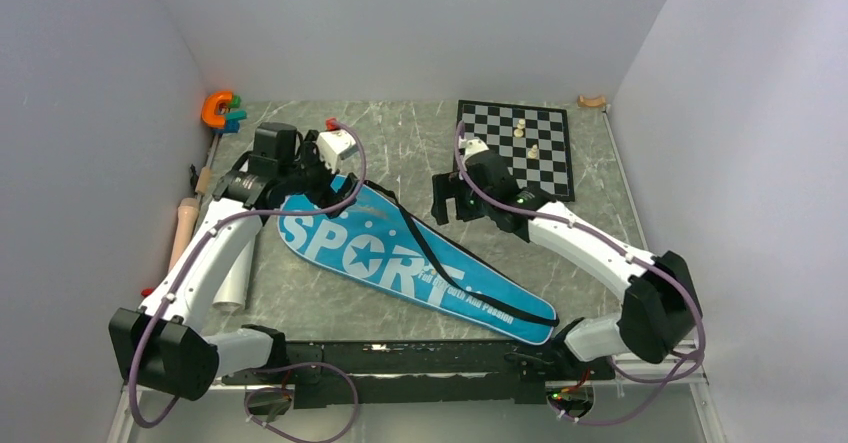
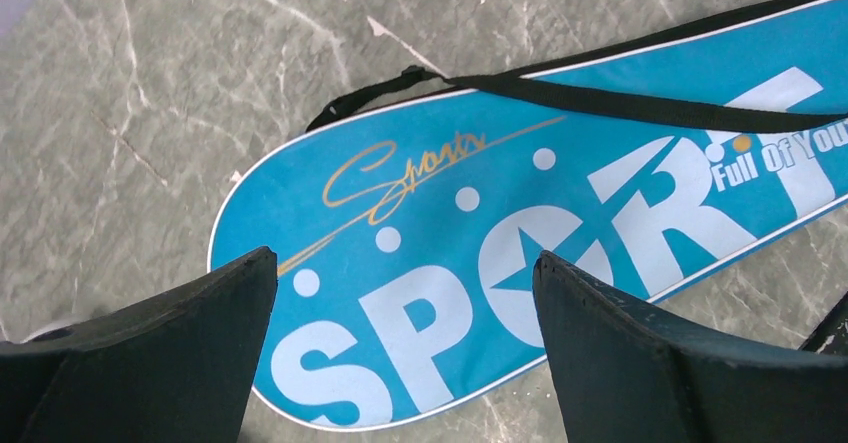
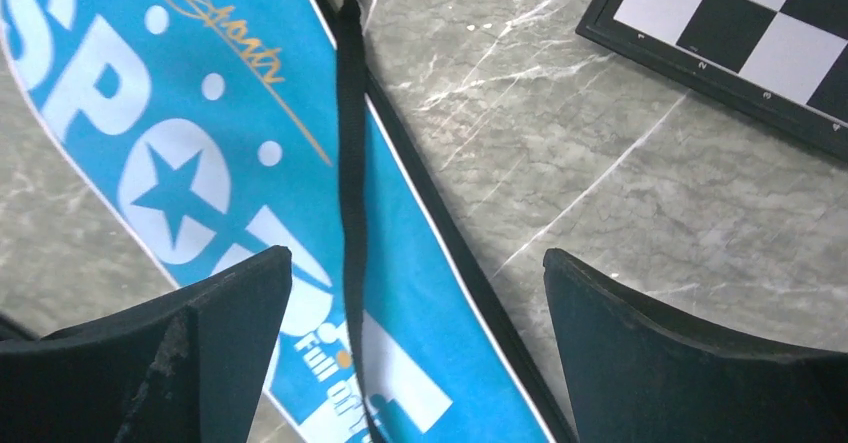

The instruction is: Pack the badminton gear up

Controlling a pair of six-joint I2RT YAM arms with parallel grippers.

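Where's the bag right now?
Top view: the bag lies flat in the middle, slanting from its wide end under the left gripper, far left, to its narrow end at near right. The chessboard sits beyond it, far right.

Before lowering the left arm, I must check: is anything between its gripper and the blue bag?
Nothing visible. The open left gripper hangs over the wide end of the bag; the black strap lies farther along.

The blue bag [image 2: 480, 233] reads SPORT (gold script: Sports).

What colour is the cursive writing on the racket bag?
Orange-gold script on the blue bag; clearest in left wrist view.
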